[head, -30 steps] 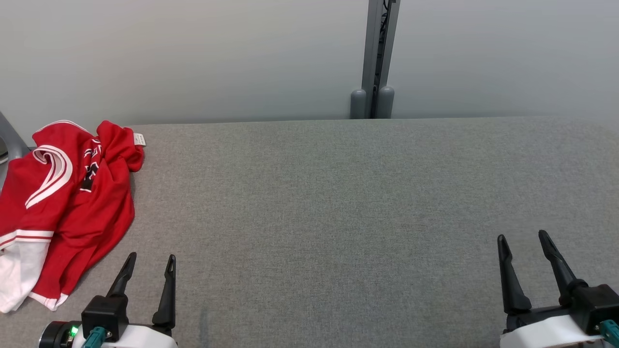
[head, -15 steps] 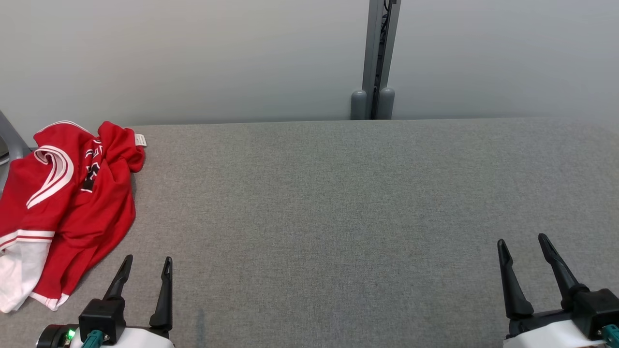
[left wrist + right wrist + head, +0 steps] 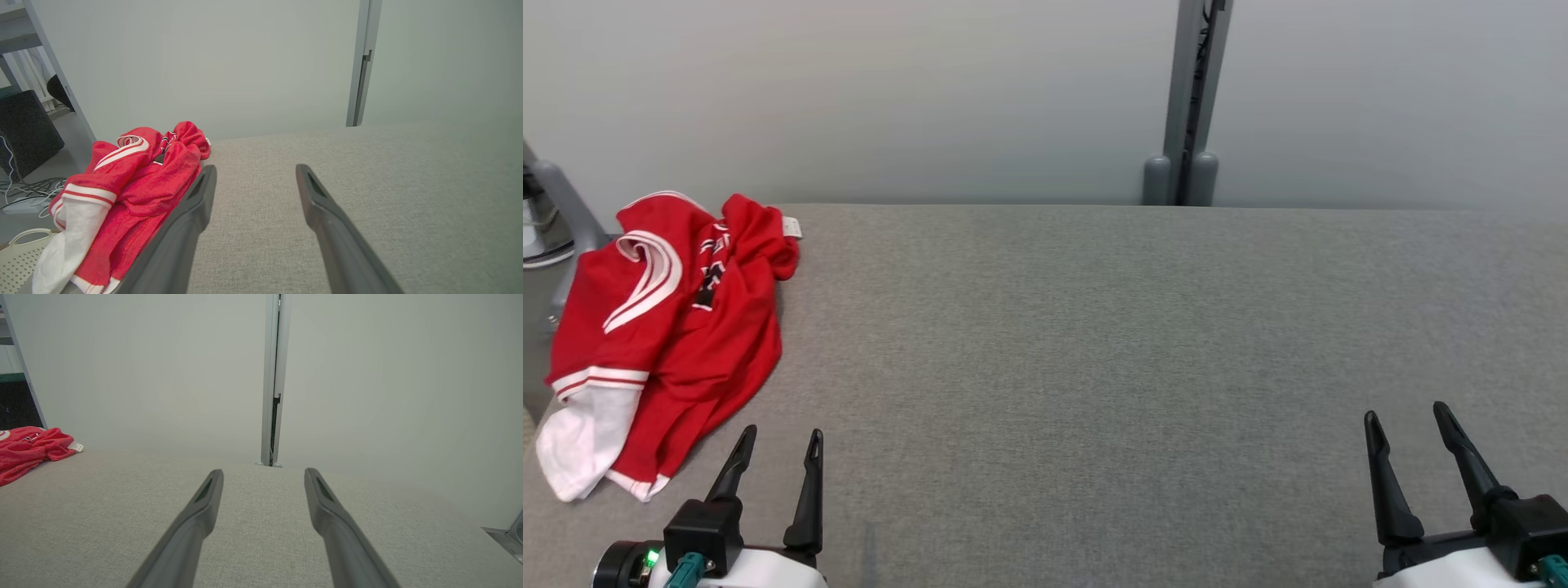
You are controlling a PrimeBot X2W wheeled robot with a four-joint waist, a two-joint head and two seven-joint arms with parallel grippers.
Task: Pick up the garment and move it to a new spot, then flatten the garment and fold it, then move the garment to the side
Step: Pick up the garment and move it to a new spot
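The garment [image 3: 678, 343], a red jersey with white stripes and a white panel at its near end, lies crumpled in a loose heap at the far left of the grey tabletop [image 3: 1094, 367], its left side reaching the tabletop's left edge. A small white label [image 3: 792, 227] sticks out from its far corner, close to the back edge. Part of a dark print shows among the folds, too bunched to read. The left claw [image 3: 782, 433] hovers low at the near left, just beside the garment's near hem and slightly to its right, its two dark fingers spread wide apart with nothing between them. In the left wrist view one finger overlaps the red cloth's edge, and whether it touches cannot be told. The right claw [image 3: 1405, 412] sits at the near right, well apart from the garment, also spread wide and holding nothing. Behind the tabletop stands a pale wall [image 3: 931, 98] with a grey upright post [image 3: 1196, 98] against it. Past the tabletop's left edge, cables [image 3: 24, 192] lie on the floor [image 3: 61, 134].
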